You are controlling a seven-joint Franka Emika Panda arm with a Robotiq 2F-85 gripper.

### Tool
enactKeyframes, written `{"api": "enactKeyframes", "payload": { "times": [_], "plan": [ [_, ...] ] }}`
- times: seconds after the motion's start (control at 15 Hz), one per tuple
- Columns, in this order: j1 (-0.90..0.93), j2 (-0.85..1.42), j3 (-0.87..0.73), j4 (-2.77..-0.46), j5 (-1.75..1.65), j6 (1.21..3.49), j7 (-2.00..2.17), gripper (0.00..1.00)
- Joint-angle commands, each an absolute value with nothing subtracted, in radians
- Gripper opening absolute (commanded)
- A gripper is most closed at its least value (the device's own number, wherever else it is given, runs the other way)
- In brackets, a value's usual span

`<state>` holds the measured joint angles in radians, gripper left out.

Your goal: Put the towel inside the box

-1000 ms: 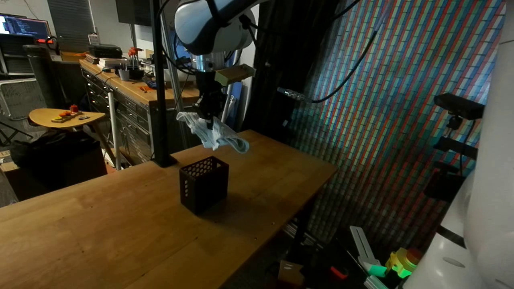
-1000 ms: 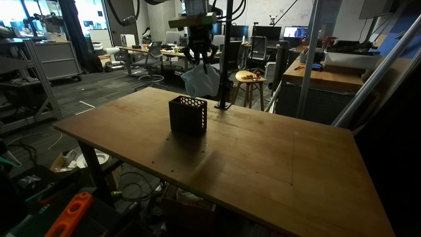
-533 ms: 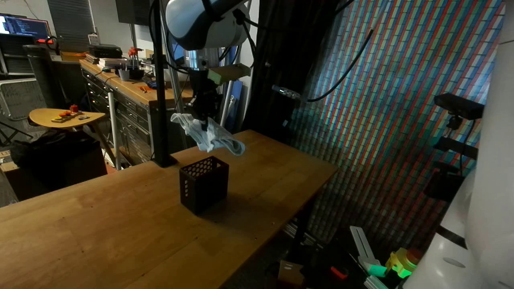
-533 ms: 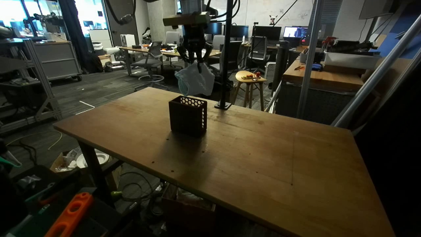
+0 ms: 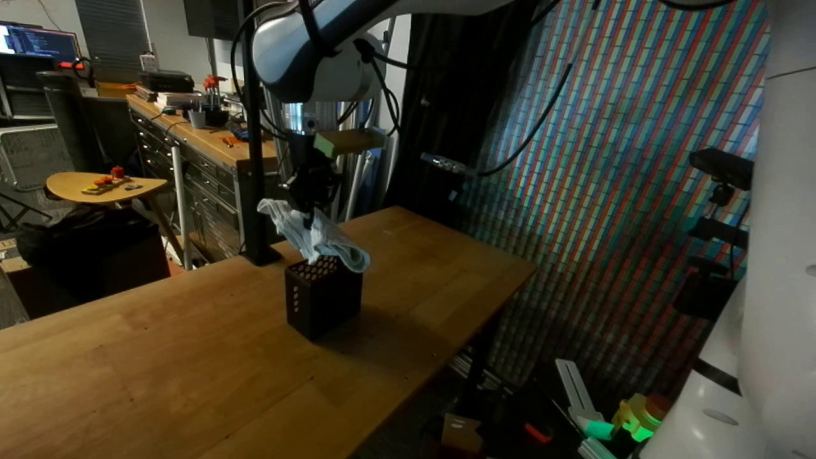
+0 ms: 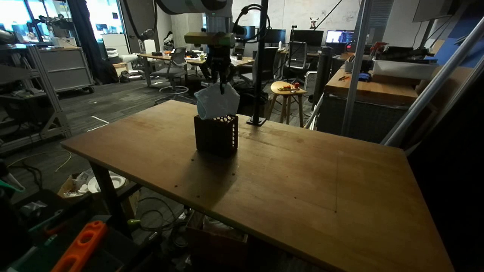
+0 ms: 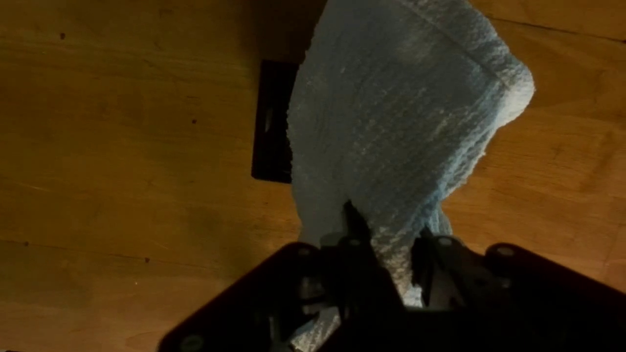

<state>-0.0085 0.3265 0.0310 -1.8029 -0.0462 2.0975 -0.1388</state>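
Towel point(image 7: 386, 122), nubbly, in gripper point(image 7: 390, 232) over oblong honeycomb-holed box point(image 6: 215, 136).

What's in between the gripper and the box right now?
The towel: in both exterior views it hangs from the gripper, its lower edge hiding part of the box. Whether they touch, I can't tell.

No text can be read. In an exterior view, a monitor point(image 5: 46, 46) at far left shows rows of writing, too small to make out; a far screen point(image 6: 339, 36) in an exterior view is equally illegible.
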Motion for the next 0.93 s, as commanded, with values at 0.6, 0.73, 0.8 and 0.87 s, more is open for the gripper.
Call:
{"api": "enactKeyframes", "payload": {
  "times": [0.6, 0.73, 0.8, 0.87],
  "plan": [
    [-0.034, 0.34, 0.036, -1.939, 0.034, 2.251, -0.165, 0.1],
    [-0.034, 0.353, 0.042, -1.944, 0.047, 2.265, -0.177, 0.1],
    [-0.034, 0.36, 0.045, -1.945, 0.052, 2.266, -0.184, 0.1],
    [-0.036, 0.369, 0.049, -1.944, 0.061, 2.271, -0.195, 0.1]
  ]
}}
